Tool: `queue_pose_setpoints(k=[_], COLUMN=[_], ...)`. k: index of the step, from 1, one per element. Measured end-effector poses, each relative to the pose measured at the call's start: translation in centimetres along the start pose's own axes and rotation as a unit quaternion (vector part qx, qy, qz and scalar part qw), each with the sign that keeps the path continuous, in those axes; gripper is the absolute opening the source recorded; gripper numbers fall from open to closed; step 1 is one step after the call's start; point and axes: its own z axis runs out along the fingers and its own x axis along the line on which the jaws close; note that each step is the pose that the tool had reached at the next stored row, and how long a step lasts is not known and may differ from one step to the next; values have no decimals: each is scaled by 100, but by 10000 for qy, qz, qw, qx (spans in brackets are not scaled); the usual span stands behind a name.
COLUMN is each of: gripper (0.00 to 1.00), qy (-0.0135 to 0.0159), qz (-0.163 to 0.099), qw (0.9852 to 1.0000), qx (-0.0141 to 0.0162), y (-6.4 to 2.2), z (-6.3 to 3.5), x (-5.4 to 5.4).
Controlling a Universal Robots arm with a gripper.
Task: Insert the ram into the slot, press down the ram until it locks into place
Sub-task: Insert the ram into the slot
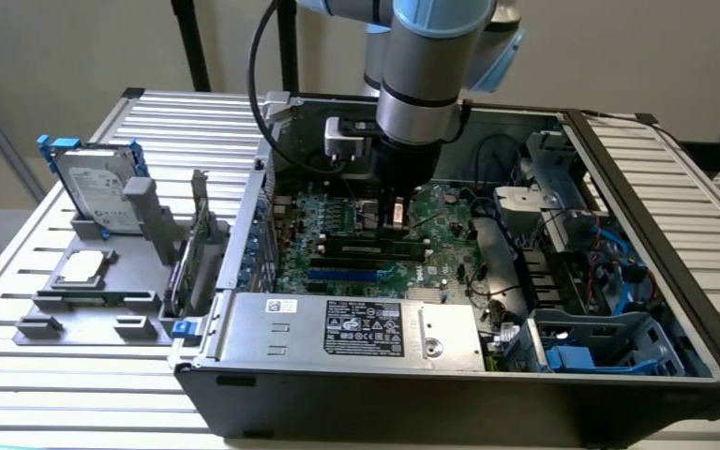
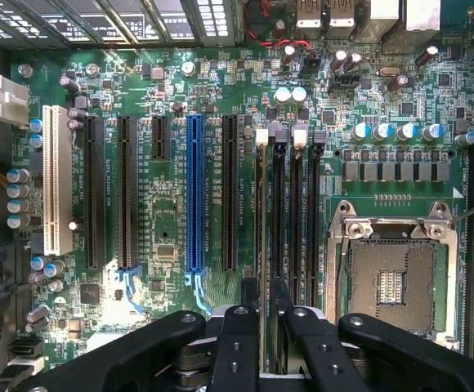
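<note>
The open computer case [image 1: 373, 403] takes up the middle of the exterior view; the arm [image 1: 423, 75] drops in from the top edge, its upper part cut off; below it lies the green motherboard [image 1: 448, 211]; the gripper [image 2: 266, 296] is slightly open around the ram [image 1: 367, 248], which sits along a black slot near the frame's centre; seen edge-on from the wrist, the stick is hard to tell from neighbouring sockets.

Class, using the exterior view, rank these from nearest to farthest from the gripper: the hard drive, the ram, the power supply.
1. Ram, on the motherboard, right by the gripper.
2. Power supply, the silver labelled box inside the case, on the side nearer the camera.
3. Hard drive, standing outside the case, on the exterior view's left.
</note>
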Motion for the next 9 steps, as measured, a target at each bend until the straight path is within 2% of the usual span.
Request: queue_pose_setpoints(k=[6, 9], gripper=[20, 18], qy=[-28, -45], qz=[-2, -3], qw=[10000, 10000], qx=[-3, -3], y=[31, 67], z=[-152, -170], x=[5, 7])
